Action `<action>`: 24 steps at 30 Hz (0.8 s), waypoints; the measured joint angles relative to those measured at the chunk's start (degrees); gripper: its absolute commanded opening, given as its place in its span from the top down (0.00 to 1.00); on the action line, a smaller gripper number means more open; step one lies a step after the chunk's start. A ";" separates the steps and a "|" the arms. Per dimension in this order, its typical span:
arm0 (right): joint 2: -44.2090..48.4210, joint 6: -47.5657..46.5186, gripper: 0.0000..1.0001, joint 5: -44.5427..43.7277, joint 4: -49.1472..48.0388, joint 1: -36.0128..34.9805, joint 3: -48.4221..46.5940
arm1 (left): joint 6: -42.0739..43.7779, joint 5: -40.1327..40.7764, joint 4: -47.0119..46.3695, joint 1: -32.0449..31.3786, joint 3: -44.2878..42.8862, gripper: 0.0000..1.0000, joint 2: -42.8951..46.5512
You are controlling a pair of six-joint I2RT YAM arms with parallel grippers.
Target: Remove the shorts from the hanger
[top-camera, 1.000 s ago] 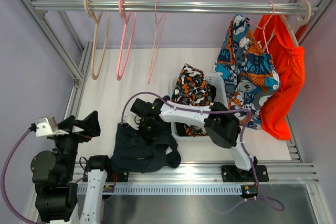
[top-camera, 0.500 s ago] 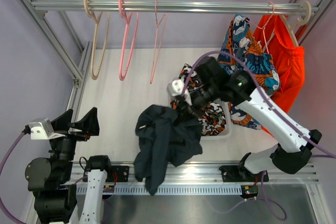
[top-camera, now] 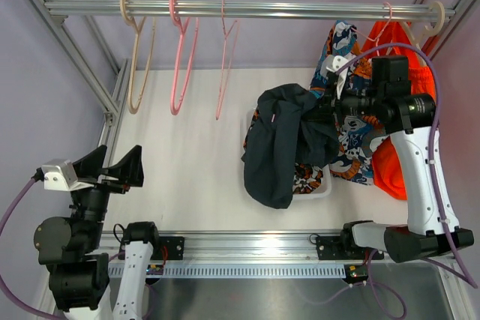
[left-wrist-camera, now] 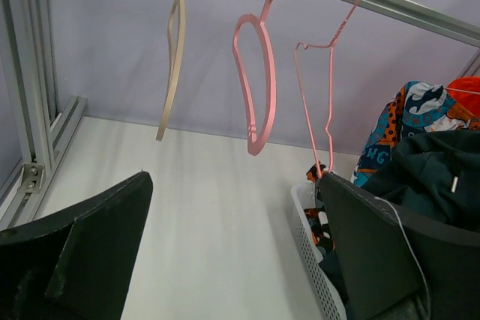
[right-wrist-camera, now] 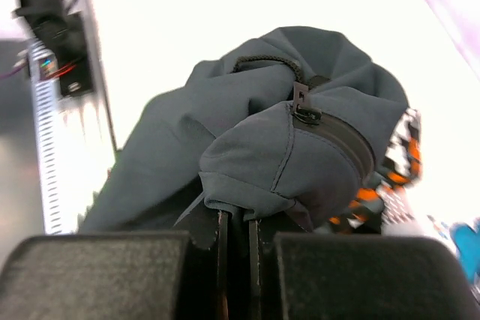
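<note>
My right gripper [top-camera: 319, 116] is shut on the dark navy-charcoal shorts [top-camera: 279, 148] and holds them bunched in the air over the white basket [top-camera: 324, 185]. In the right wrist view the gripper [right-wrist-camera: 234, 219] pinches a fold of the shorts [right-wrist-camera: 300, 133] near the zip pocket. The camouflage shorts [top-camera: 306, 176] lie in the basket, mostly covered; they also show in the right wrist view [right-wrist-camera: 399, 161]. The plain black shorts are out of view. My left gripper [top-camera: 112, 170] is open and empty at the near left, also in its own view [left-wrist-camera: 232, 260].
A beige hanger [top-camera: 136, 58], a pink hanger [top-camera: 178, 54] and a thin pink wire hanger [top-camera: 223, 58] hang bare on the rail. Blue-orange patterned shorts [top-camera: 356, 91] and an orange garment [top-camera: 409, 118] hang at the right. Metal frame posts stand at both sides.
My right arm has lifted the navy shorts off the near table edge and swung them up and to the right, over the basket. The left arm has barely moved.
</note>
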State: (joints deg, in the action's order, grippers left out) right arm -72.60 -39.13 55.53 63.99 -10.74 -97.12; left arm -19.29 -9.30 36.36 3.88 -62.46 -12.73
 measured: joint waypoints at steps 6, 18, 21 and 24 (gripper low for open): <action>-3.72 1.22 1.00 0.26 -1.51 8.55 -2.84 | 0.42 -2.32 -0.83 0.00 0.00 0.01 -0.63; -4.07 0.59 1.00 2.01 -2.78 12.94 -11.04 | 0.83 -3.10 -0.90 0.00 1.11 0.01 -0.48; -2.93 0.44 1.00 0.76 -4.74 9.68 -3.67 | 0.83 -3.91 -1.29 0.00 1.36 0.01 -0.48; -3.54 2.01 1.00 -2.16 -8.66 2.45 6.40 | 0.83 -4.76 -1.92 0.00 2.01 0.01 -0.48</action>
State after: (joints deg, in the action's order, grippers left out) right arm -76.14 -37.12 53.36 55.33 -8.29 -90.72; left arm -18.46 -14.06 34.44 3.88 -60.45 -13.21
